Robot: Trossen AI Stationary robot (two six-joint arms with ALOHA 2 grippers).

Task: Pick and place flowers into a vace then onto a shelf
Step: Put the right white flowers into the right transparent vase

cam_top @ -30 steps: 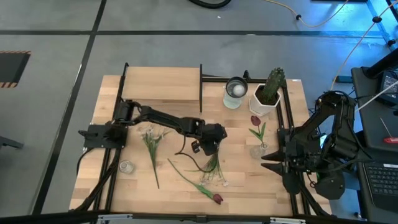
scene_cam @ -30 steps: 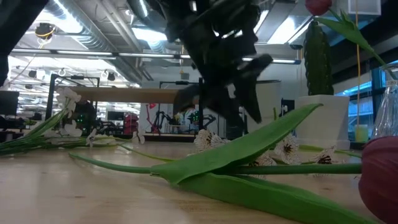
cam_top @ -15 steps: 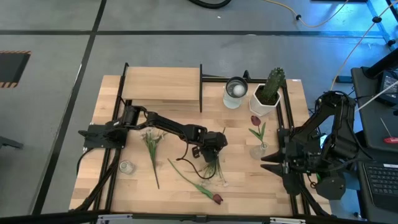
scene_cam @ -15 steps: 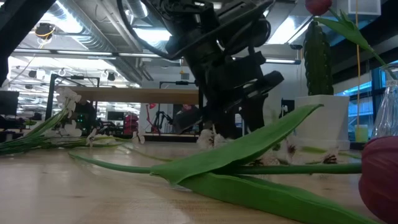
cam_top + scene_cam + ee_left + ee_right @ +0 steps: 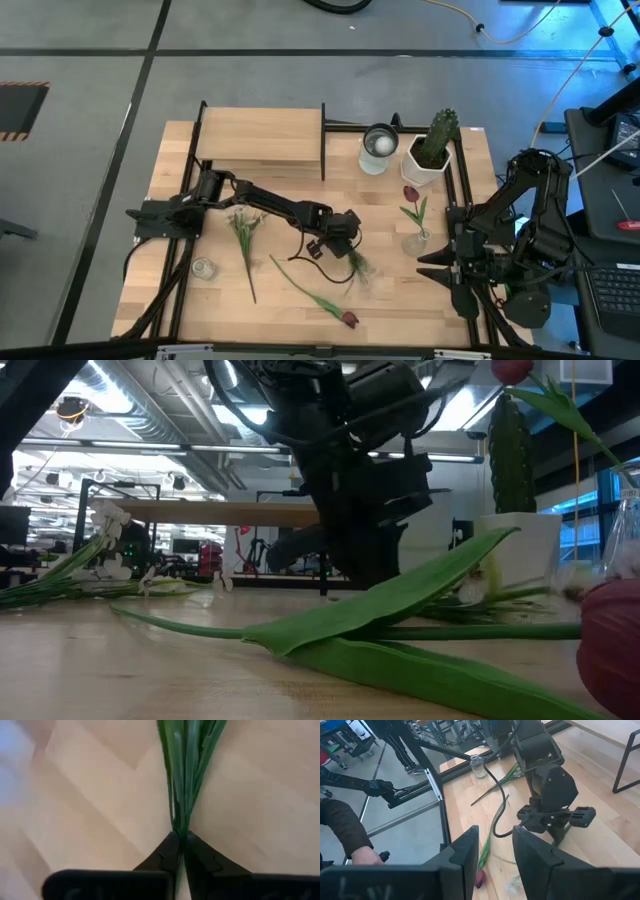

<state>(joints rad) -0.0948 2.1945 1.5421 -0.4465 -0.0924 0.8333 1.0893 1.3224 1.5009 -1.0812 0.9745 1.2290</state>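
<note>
A light-wood worktop (image 5: pixel 180 310) inside a black frame holds three loose flowers and one already stood in glass. At the worktop's left edge sit a small empty jar (image 5: pixel 203 268) and, just inboard, a white-blossomed stem (image 5: pixel 243 238) lying well apart from the rest. Behind it the raised shelf (image 5: pixel 262 138) fills the far left corner, its top bare.

At mid-worktop the left tool (image 5: pixel 347 240) is low over the wood, its fingers (image 5: pixel 165 857) pinched tight on a bunch of thin green stems (image 5: pixel 184 775), whose blossoms trail toward the near right. Just in front lies a red tulip (image 5: pixel 348 319), its long stem and leaf running diagonally toward the near edge; open wood lies to either side of it.

Toward the right edge, a second red tulip (image 5: pixel 411 195) stands in a small glass vase (image 5: pixel 416 241). Behind it are one grey cup (image 5: pixel 378 146) and one green cactus in a white pot (image 5: pixel 432 150), crowding the far right corner.

The right tool (image 5: pixel 436 265) waits at the worktop's right edge, jaws parted and holding nothing. In the right wrist view a person's hand (image 5: pixel 364 856) rests beyond the frame.
</note>
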